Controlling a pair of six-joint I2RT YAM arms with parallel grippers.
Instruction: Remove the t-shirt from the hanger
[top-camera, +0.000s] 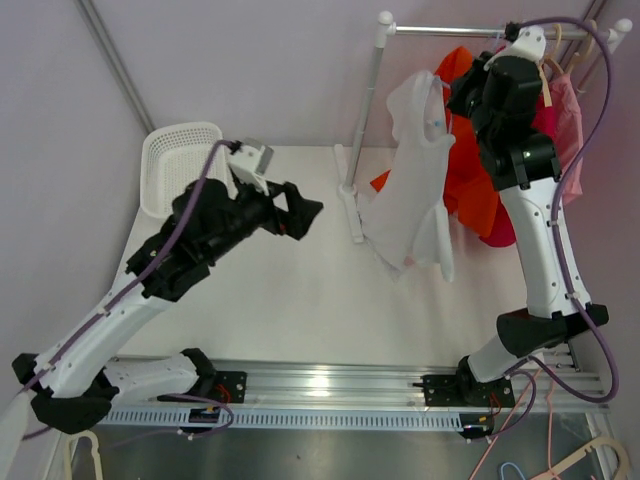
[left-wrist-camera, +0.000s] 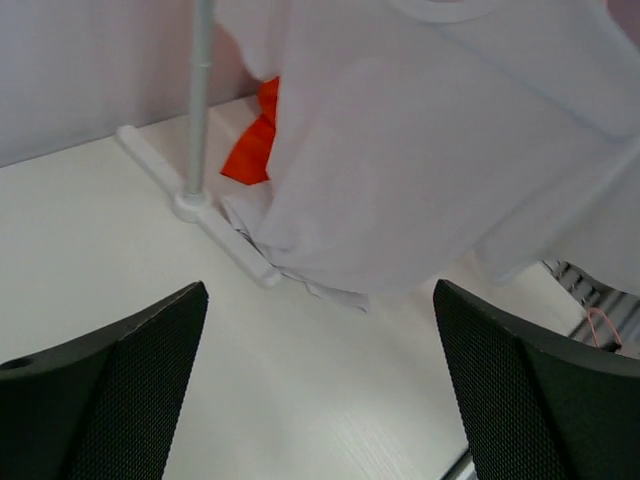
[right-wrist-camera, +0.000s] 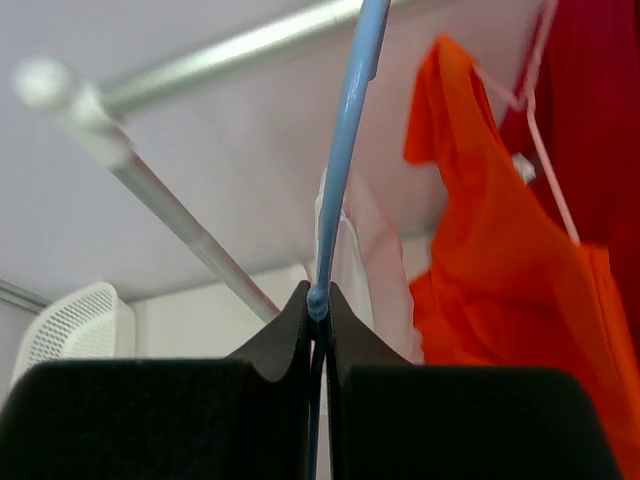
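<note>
Now, right hand (right-wrist-camera: 318, 300): fingers pressed together, pinching the blue wire of the hanger (right-wrist-camera: 345, 150) just under the rail (right-wrist-camera: 230, 50).
Left hand (top-camera: 303, 213): fingers spread wide, holding nothing, high over the bench (top-camera: 300, 310).
T-shirt (top-camera: 415, 190): white, hanging from the hanger at the rail's left end, in front of an orange garment (top-camera: 478, 190).
Long axis: near vertical, neckline up by the right hand, hem down at the bench.
Hem: it appears to reach the bench beside the foot of the stand (left-wrist-camera: 225, 235), slightly bunched there.
Direction from left hand: ahead and to its right, with bare bench between; the wrist view faces the lower cloth squarely.
Nearer arm: right for the hanger and collar, left for the hem.
Look of the cloth: thin, limp, softly folded, one sleeve drooping on the near side.
Likely turning point: the left hand must close that gap to the lower cloth while the right steadies the hanger.
</note>
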